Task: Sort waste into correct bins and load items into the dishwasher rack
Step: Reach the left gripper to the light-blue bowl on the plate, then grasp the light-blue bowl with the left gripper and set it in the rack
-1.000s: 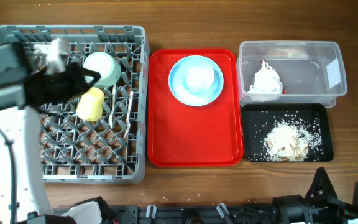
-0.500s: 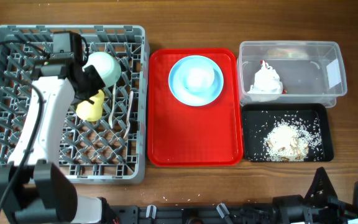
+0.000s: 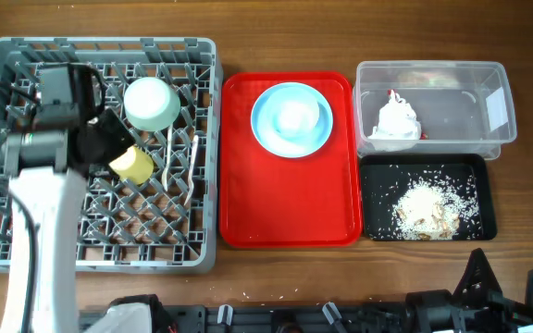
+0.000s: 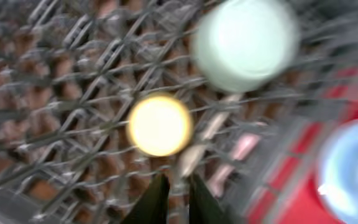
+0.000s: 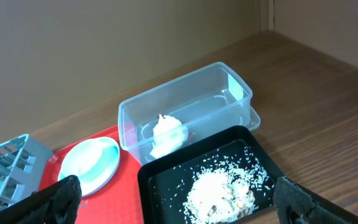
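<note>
The grey dishwasher rack (image 3: 26, 231) holds the yellow cup (image 3: 132, 164), the pale blue-green bowl (image 3: 151, 102) and white cutlery (image 3: 191, 171). My left gripper (image 3: 109, 141) hovers over the rack just left of the cup. In the blurred left wrist view its fingers (image 4: 157, 199) are almost together with nothing between them, above the cup (image 4: 159, 124) and the bowl (image 4: 246, 42). The light blue plate (image 3: 291, 118) lies on the red tray (image 3: 285, 213). The napkin (image 3: 396, 120) and red wrapper (image 3: 391, 94) lie in the clear tub (image 3: 470, 88). Rice scraps (image 3: 427, 208) lie in the black tray (image 3: 378, 176). My right gripper (image 5: 179, 199) is open, above the table's front right.
The clear tub (image 5: 229, 84) and the black tray (image 5: 160, 180) stand one behind the other, right of the red tray (image 5: 126, 193). Bare wooden table runs along the back and front edges. The right arm's base (image 3: 489, 287) sits at the front right edge.
My left arm has swung back to the left over the rack, away from the bowl. The yellow cup has shifted slightly and lies free in the rack. The right arm has not moved.
</note>
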{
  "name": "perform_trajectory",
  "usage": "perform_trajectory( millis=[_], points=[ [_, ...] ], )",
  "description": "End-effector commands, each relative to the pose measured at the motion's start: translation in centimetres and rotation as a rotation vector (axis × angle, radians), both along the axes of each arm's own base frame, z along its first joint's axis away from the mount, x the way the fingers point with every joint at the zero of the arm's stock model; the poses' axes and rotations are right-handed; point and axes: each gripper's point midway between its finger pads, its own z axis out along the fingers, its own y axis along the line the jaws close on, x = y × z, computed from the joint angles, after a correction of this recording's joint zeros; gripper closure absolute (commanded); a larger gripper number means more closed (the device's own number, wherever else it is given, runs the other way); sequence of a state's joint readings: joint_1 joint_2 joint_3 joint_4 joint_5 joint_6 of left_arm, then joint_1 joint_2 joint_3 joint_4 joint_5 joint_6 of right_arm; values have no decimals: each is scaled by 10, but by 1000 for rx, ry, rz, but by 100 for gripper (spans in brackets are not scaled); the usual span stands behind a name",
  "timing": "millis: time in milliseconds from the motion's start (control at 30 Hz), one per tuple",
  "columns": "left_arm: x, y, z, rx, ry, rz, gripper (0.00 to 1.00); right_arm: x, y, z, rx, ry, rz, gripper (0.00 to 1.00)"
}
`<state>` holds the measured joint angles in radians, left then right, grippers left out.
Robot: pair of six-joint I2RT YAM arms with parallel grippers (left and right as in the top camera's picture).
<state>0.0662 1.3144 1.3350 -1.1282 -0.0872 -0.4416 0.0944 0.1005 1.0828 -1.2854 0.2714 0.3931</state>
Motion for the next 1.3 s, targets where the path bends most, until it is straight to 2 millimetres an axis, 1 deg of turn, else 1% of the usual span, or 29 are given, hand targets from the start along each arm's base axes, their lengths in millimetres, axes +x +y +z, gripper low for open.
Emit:
perform_trajectory(
  millis=[0,33,100,133,167,233,267,300,333,400,467,500,533,567,600,667,700,733,767,833,900,967,1033,1067,1100,1200,1267],
  points=[
    [9,-69,43,-175,-185,-207,84,-3,-4,2,2,-18,-23,0],
    [11,-83,46,-180,-204,-254,82,-3,-4,2,2,-18,-23,0],
    [15,-129,49,-194,-230,-396,79,-3,-4,2,2,-18,-23,0],
    [18,-153,47,-203,-237,-463,76,-3,-4,2,2,-18,-23,0],
    [22,-183,44,-213,-245,-540,73,-3,-4,2,2,-18,-23,0],
    [26,-222,33,-225,-241,-631,69,-3,-4,2,3,-18,-23,0],
    [30,-247,22,-224,-236,-683,69,-3,-4,2,2,-18,-23,0],
    [38,-275,7,-202,-247,-725,69,-3,-4,2,3,-18,-23,0],
    [48,-299,-12,-168,-256,-750,67,-3,-4,2,2,-18,-23,0],
    [60,-330,-44,-108,-264,-815,66,-3,-4,2,2,-18,-23,0],
    [66,-361,-82,-68,-260,-896,60,-3,-4,2,3,-18,-23,0],
    [69,-369,-98,-50,-258,-916,60,-3,-4,2,3,-18,-23,0],
    [74,-374,-119,-16,-252,-921,59,-3,-4,2,3,-18,-23,0],
    [82,-373,-145,32,-234,-901,59,-3,-4,2,2,-18,-23,0],
    [85,-371,-158,55,-223,-890,59,-3,-4,2,2,-18,-23,0],
    [94,-363,-182,108,-207,-859,51,-3,-4,2,3,-18,-23,0],
    [98,-359,-189,132,-202,-843,51,-3,-4,2,2,-18,-23,0],
    [100,-355,-194,147,-199,-833,53,-3,-4,2,2,-18,-23,0],
    [102,-352,-195,152,-197,-826,59,-3,-4,2,2,-18,-23,0],
    [104,-351,-193,151,-202,-821,63,-3,-4,2,2,-18,-23,0],
    [103,-352,-187,147,-210,-822,66,-3,-4,2,2,-18,-23,1],
    [100,-352,-179,148,-209,-826,74,-3,-4,2,2,-17,-23,0],
    [98,-349,-166,146,-214,-825,85,-3,-4,2,2,-18,-23,0],
    [96,-348,-154,143,-223,-823,92,-3,-4,2,2,-18,-23,0],
    [94,-346,-140,139,-234,-822,96,-3,-4,2,2,-18,-23,0],
    [84,-337,-97,127,-266,-818,96,-3,-4,2,2,-18,-23,0],
    [69,-327,-56,98,-297,-823,96,-3,-4,2,2,-18,-23,0]
  ],
)
